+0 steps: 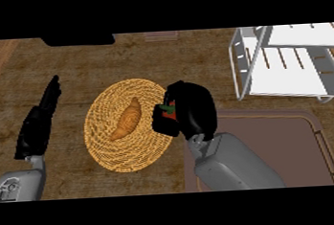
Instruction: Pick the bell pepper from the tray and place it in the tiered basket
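The right hand (192,108) grips the bell pepper (170,112) at the tray's (270,133) corner; the left hand (37,123) rests open

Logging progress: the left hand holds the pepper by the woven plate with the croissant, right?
Not the left: the head view shows the right hand curled round the pepper, by the woven plate with the croissant. The left hand is open.

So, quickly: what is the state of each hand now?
Left hand: open, holding nothing.
Right hand: closed on the bell pepper.
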### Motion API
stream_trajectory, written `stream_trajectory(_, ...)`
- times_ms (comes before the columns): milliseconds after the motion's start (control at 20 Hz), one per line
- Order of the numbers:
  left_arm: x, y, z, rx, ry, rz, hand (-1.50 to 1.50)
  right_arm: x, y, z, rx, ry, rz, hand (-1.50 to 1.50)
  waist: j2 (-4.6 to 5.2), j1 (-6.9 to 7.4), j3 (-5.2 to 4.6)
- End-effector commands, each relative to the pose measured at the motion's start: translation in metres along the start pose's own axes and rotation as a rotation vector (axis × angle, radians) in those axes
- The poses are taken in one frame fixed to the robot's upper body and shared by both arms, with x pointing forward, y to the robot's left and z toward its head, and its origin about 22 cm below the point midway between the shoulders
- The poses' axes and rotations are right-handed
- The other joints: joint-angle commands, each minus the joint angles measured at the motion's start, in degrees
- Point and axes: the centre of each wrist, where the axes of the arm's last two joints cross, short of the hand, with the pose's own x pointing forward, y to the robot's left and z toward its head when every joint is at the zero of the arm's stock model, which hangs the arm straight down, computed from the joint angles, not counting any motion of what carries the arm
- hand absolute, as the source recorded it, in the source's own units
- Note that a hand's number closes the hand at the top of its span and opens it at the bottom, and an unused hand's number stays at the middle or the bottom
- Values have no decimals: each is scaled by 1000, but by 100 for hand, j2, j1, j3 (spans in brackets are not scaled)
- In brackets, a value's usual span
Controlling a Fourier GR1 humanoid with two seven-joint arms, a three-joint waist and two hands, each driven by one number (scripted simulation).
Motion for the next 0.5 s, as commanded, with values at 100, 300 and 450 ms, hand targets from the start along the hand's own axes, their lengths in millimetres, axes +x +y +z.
stream_trajectory(100, -2, 24, 4, 16, 18, -13, 0, 44, -51, 1, -334, -87, -111, 150, -41, -86, -2)
stream_trajectory(300, -15, 0, -4, 29, 9, 5, 0, 54, -87, -13, -458, -88, -90, 150, 1, -172, -6)
stream_trajectory(450, 7, 8, 5, 2, 14, -3, 0, 60, -127, -5, -517, -53, 4, 150, -39, -147, -1)
